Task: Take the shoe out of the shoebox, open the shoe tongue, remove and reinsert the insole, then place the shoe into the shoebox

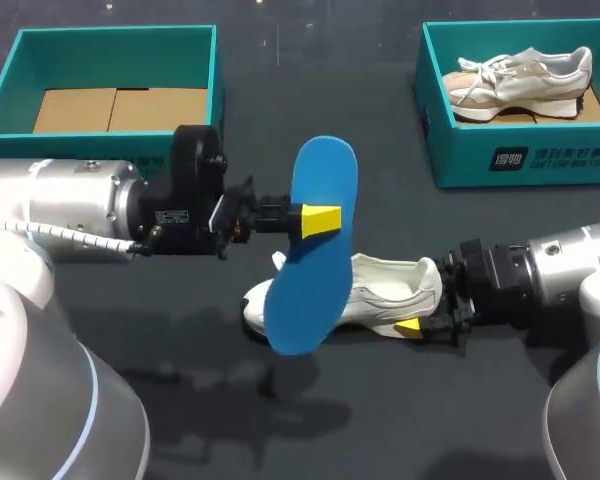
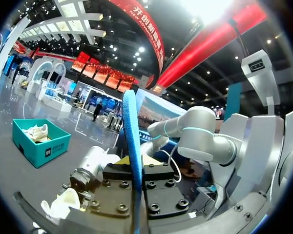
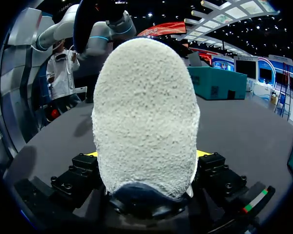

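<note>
My left gripper (image 1: 320, 221) is shut on a blue insole (image 1: 315, 245) and holds it upright in the air above the table's middle. In the left wrist view the insole (image 2: 131, 141) stands edge-on between the fingers of the left gripper (image 2: 136, 168). Below it a white shoe (image 1: 375, 293) stands upright on the dark table. My right gripper (image 1: 421, 312) grips the shoe's heel end from the right. In the right wrist view the shoe's white textured heel (image 3: 144, 112) fills the space between the fingers of the right gripper (image 3: 146, 157).
A teal shoebox (image 1: 0, 105) with a cardboard floor stands at the back left. A second teal shoebox (image 1: 480, 160) at the back right holds a beige shoe (image 1: 525, 78). The white shoe (image 2: 63, 204) also shows below the left gripper.
</note>
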